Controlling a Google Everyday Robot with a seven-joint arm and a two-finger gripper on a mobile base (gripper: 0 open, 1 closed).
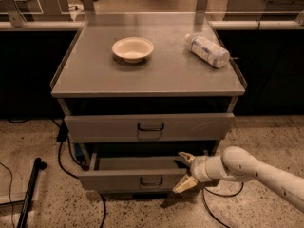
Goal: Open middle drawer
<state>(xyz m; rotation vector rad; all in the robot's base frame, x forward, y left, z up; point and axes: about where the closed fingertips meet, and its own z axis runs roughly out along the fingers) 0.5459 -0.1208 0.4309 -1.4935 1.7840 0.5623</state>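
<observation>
Camera view shows one gripper (184, 171), fingers spread and released, at the right end of the middle drawer (118, 179), which stands pulled out toward the near side below one upper drawer (104, 127). One bowl (133, 49) and one bottle (207, 51), lying on its side, rest well apart on the grey cabinet top (166, 77). Speckled floor (266, 137) with cables (65, 161) surrounds the cabinet, with desks far behind.

a: what's on the worktop (90, 80)?
b: bowl (133, 48) left of centre, bottle (207, 51) lying at the back right.
a: and the tool?
b: tool (184, 171) is down at the right end of the middle drawer (118, 179), below the upper drawer (104, 127), fingers spread.
</observation>
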